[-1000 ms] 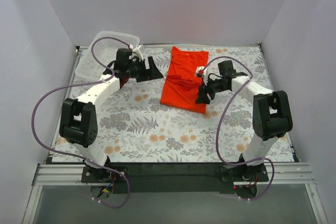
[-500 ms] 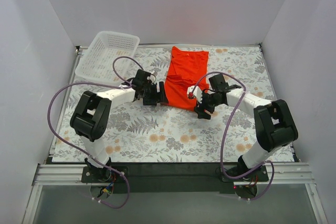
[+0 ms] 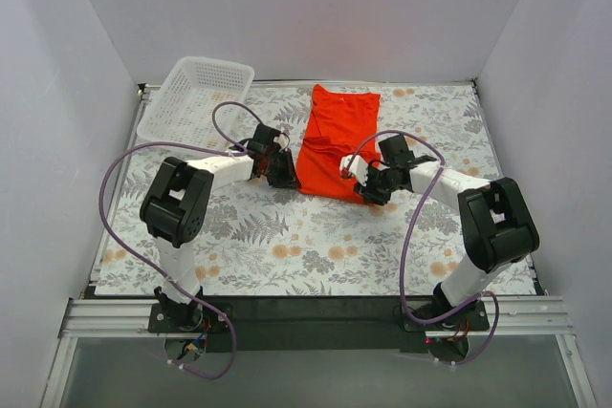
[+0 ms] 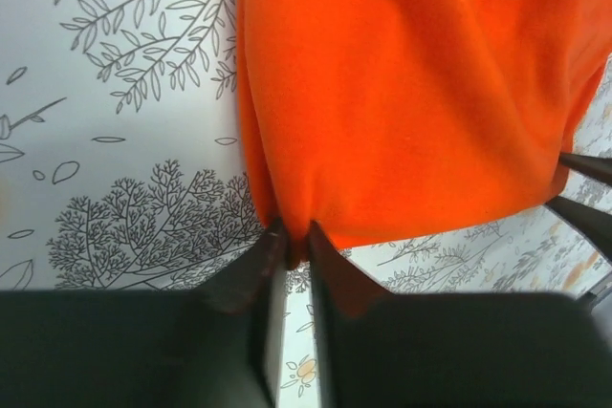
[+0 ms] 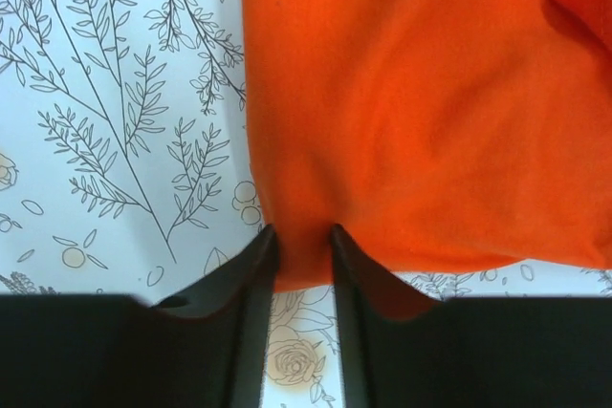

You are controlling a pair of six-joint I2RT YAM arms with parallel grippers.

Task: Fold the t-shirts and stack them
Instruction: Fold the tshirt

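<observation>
From above, the bright orange-red short-sleeved t-shirt of thin soft fabric (image 3: pixel 335 136) lies as a long, partly folded panel on the floral-printed table cover (image 3: pixel 287 246), stretching away from both my grippers. My left gripper (image 3: pixel 283 171) sits at one near corner and my right gripper (image 3: pixel 369 188) at the other. I judge I take both corners so the near hem can rise level and travel forward over the far half. The white plastic mesh basket (image 3: pixel 215 65) stands beyond my left gripper and outward of it, well apart from the cloth and out of that path. Ahead of both grippers the space above the shirt looks open.

On my left wrist, the t-shirt (image 4: pixel 402 93) fills the area ahead and inward of the left gripper (image 4: pixel 295 232). My fingers (image 4: pixel 256 269) are drawn together on the hem right at the corner, with a sliver of orange pinched between the tips. Outward of them is only bare table cover (image 4: pixel 115 140), so lifting is unobstructed.

On my right wrist, the t-shirt (image 5: pixel 421 93) spreads ahead and to one side of the right gripper (image 5: pixel 304 234). My fingers (image 5: pixel 368 279) stand slightly apart astride the hem near its corner, fabric filling the gap. I cannot tell whether they bite it. The hem's edge runs just beside the tips, so a shallow hold could slip.
</observation>
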